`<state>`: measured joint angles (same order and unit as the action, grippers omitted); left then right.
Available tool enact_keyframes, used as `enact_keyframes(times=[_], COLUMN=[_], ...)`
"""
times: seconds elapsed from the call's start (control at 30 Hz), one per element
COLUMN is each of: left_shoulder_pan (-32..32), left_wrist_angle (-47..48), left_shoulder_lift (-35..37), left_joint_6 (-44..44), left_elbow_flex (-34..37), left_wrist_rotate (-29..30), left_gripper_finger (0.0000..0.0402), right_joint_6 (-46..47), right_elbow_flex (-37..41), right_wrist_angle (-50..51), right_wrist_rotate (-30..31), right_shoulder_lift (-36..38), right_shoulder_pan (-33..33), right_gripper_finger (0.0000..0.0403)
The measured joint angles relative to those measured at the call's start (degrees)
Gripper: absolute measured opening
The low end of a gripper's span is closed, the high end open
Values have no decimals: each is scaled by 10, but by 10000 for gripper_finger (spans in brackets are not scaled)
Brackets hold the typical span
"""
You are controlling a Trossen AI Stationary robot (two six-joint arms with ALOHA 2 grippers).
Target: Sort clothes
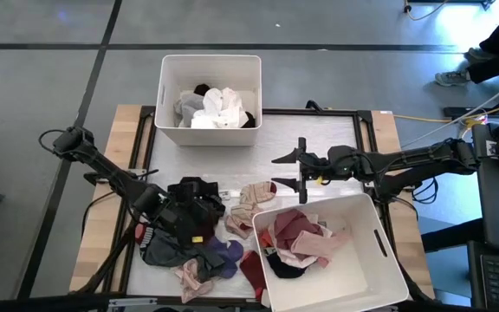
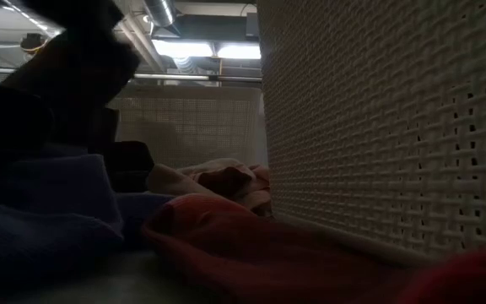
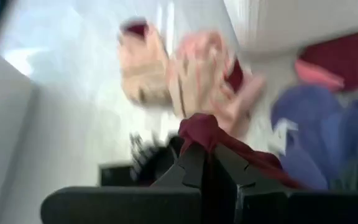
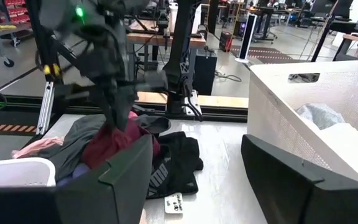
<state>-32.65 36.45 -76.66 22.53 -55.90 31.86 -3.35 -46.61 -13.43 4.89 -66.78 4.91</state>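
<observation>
My left gripper (image 3: pixel 207 163) is over the pile of clothes (image 1: pixel 202 238) at the table's near left, shut on a maroon garment (image 3: pixel 201 129). The right wrist view shows that gripper (image 4: pixel 114 117) from afar, with the maroon garment (image 4: pixel 112 144) below it. The pile holds black (image 1: pixel 194 194), beige (image 1: pixel 253 201), purple (image 1: pixel 224 255) and pink (image 1: pixel 192 278) pieces lying on the table. My right gripper (image 1: pixel 277 172) hovers open above the table's middle and holds nothing. My left gripper pinches a bunched fold of the maroon garment (image 3: pixel 199 138) between its two fingertips, coming slanting down from the table's left. The cloth hangs below the fingers, and its lower part (image 4: pixel 107 152) rests among the pile.
A white bin (image 1: pixel 165 95) at the far edge holds white, grey and black pieces. A second white bin (image 1: pixel 379 247) at the near right holds pink and maroon ones. Another maroon piece (image 1: pixel 251 270) lies against its left wall. A bare strip of table lies between the bins.
</observation>
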Motion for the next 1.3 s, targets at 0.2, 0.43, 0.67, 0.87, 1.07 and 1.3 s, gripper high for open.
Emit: enact_keyframes(times=[0.2,0.43,0.67,0.87,1.07,1.3], left_shoulder_pan=[0,1,1,1,4,26], left_wrist_angle=[0,-43,-109,-186,-313,-415], left_shoulder_lift=[0,0,0,0,0,0], left_joint_6=[-105,-223,-330,-402,-495,-519], left_elbow_flex=[-79,-168,-238,-285,-295,-295], left_wrist_rotate=[72,80,80,80,64,-49], left_gripper_finger=[3,3,3,3,2,2], right_joint_6=[1,1,1,1,1,1], right_elbow_flex=[0,0,0,0,0,0], right_wrist_angle=[0,0,2,2,2,4], right_wrist_rotate=[0,0,0,0,0,0], right_shoulder_lift=[0,0,0,0,0,0], right_shoulder_pan=[0,0,0,0,0,0], right_gripper_finger=[248,248,248,248,248,248])
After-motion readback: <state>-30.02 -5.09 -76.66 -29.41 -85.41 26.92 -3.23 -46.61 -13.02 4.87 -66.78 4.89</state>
